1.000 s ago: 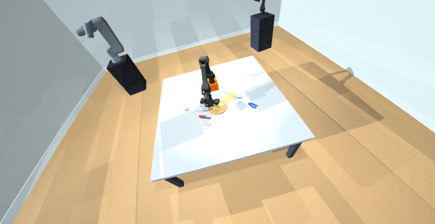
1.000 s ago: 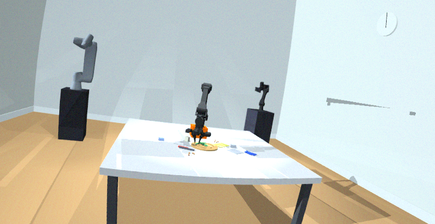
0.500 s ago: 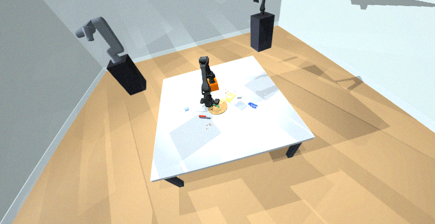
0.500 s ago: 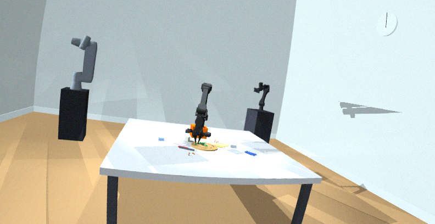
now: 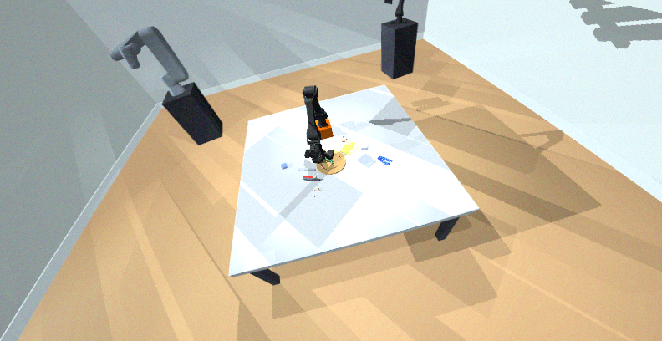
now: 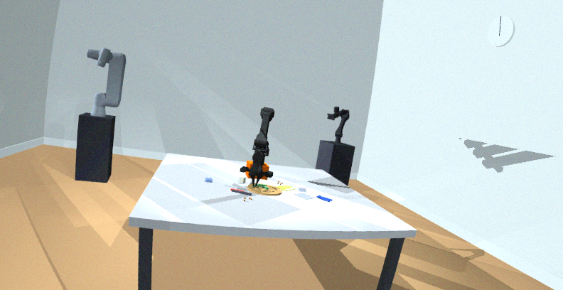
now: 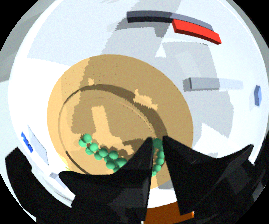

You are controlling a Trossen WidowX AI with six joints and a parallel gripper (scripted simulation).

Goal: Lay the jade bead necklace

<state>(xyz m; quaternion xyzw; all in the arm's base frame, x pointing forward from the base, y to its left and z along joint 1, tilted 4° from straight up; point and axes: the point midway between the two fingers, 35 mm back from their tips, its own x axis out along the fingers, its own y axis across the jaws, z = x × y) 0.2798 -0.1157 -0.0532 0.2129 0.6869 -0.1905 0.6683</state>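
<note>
The round wooden bead board (image 5: 340,168) (image 6: 275,192) (image 7: 65,95) lies flat on the table, with a ring groove that shows in the wrist view. The jade bead necklace (image 6: 263,186) (image 7: 103,153) lies bunched on the near part of the board in the wrist view, partly hidden behind the fingers. One end of its green beads reaches inside the ring, and another stretch runs up between the fingertips. My gripper (image 6: 255,186) (image 7: 158,138) is low over the board's edge, shut on the necklace at a bead. Whether any bead sits in the groove I cannot tell.
A red and dark pen-like tool (image 5: 308,177) (image 6: 241,192) (image 7: 197,31) and a grey bar (image 7: 212,84) lie beside the board. A blue block (image 5: 283,165) (image 6: 208,179) (image 7: 257,95), a yellow sheet (image 5: 348,147), a blue object (image 5: 384,160) (image 6: 324,198) and small brown beads (image 6: 247,199) lie around it.
</note>
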